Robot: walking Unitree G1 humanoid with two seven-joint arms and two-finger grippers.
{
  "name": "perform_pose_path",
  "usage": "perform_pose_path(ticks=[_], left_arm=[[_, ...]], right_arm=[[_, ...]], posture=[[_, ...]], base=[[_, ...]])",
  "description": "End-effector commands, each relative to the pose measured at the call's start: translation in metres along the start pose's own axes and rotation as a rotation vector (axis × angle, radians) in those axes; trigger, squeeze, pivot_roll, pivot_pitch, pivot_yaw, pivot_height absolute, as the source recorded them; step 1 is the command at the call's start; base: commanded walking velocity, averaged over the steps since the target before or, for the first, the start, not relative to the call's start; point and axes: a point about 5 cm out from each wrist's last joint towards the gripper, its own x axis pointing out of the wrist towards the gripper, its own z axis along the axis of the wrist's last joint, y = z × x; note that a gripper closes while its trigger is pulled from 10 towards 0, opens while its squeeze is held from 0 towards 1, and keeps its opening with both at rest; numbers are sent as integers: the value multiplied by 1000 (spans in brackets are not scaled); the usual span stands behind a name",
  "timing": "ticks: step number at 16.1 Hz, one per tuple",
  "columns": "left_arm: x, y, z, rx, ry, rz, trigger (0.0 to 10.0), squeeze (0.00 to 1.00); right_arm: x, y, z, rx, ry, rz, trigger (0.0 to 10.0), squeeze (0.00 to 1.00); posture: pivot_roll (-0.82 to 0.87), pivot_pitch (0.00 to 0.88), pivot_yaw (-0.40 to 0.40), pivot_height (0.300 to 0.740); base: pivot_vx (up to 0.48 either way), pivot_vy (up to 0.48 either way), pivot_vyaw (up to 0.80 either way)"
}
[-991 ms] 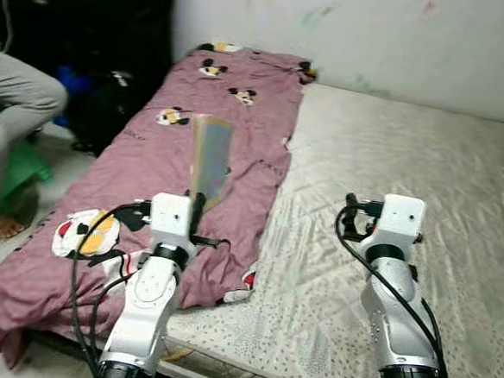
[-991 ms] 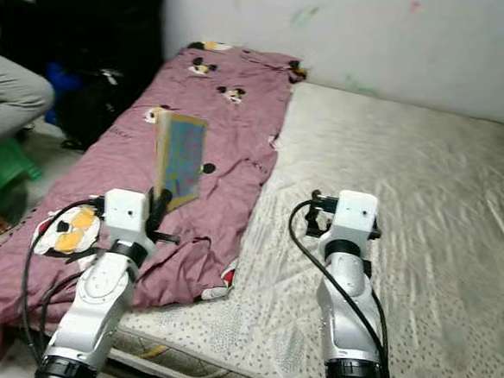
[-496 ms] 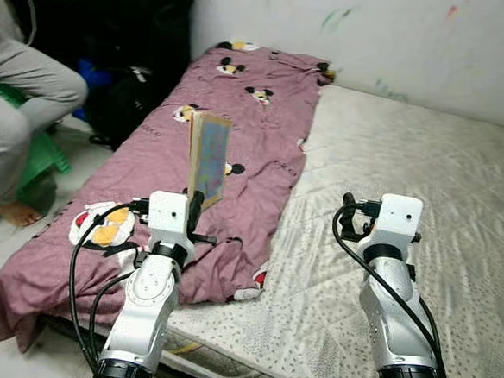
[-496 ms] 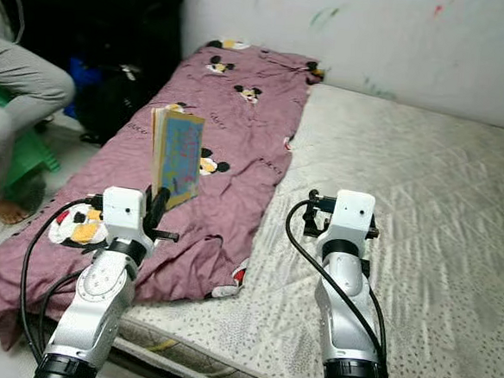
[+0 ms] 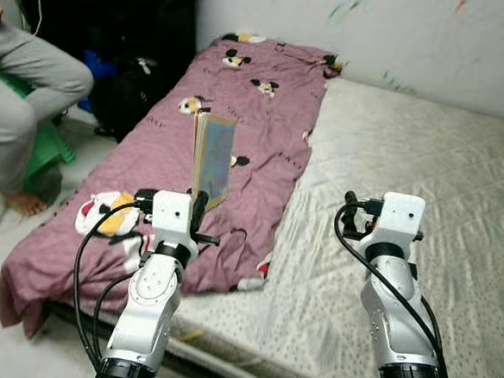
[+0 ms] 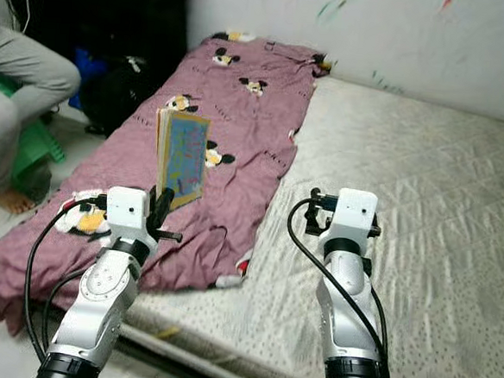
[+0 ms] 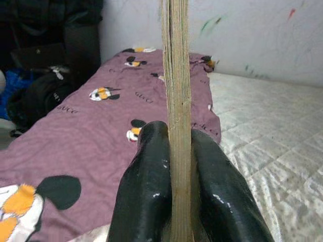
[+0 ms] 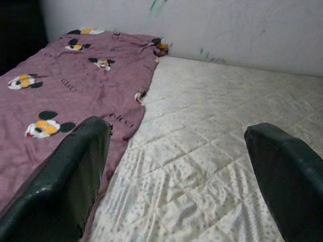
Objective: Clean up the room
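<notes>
While you look down over the bed, your left gripper (image 7: 177, 201) is clamped on the lower edge of a thin book (image 5: 213, 157), its two black fingers (image 7: 146, 191) pressed against either cover. The book stands upright above the mauve cartoon-mouse blanket (image 5: 240, 110), which covers the left strip of the bare, pale quilted mattress (image 5: 426, 167). Your right gripper (image 8: 176, 176) hovers over the mattress, just beside the blanket's edge, with its fingers spread wide apart and nothing between them. A white wall (image 5: 418, 36) with faint coloured marks runs behind the bed. At the far left a person in grey trousers (image 5: 25, 87) sits on a green stool (image 5: 52, 145), bare foot on the floor, beside dark bags (image 5: 129, 85).
</notes>
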Motion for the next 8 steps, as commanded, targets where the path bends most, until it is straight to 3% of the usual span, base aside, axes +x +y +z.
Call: perform_pose_path(ticks=[1, 8], left_arm=[[4, -4, 8, 0, -33, -14, 10000, 0], [5, -4, 10, -5, -50, -15, 10000, 0]], right_arm=[[2, -2, 1, -2, -4, -7, 10000, 0], [4, 1, 2, -28, -11, 15, 10000, 0]], posture=[[-136, 21, -11, 740], [-131, 10, -14, 740]], base=[[-251, 0, 0], [0, 0, 0]])
